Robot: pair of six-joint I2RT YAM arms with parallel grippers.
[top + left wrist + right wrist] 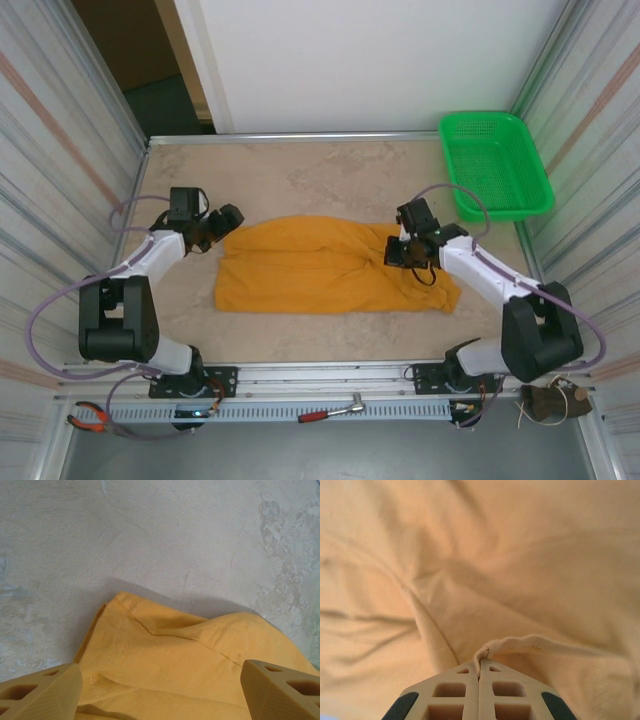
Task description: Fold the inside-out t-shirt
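We pinch the shirt [330, 265] on the right, with the left jaws wide.
Nearest us, pliers [88, 418] and a wrench [335, 410] lie on the rail at 6 o'clock. The shirt sprawls rumpled across the middle of the table [300, 175]. At its 3 o'clock edge our right gripper [479, 666] is clamped on a raised hem fold. At its 10 o'clock corner our left gripper [160, 669] stands spread, fingers either side of the cloth; we cannot tell if they touch it. A basket [495, 165] sits at 2 o'clock.

Top camera: high at near edge, looking down on whole worktop [300, 170]. Wrist cameras: close over t-shirt [320, 265], shared by all views.
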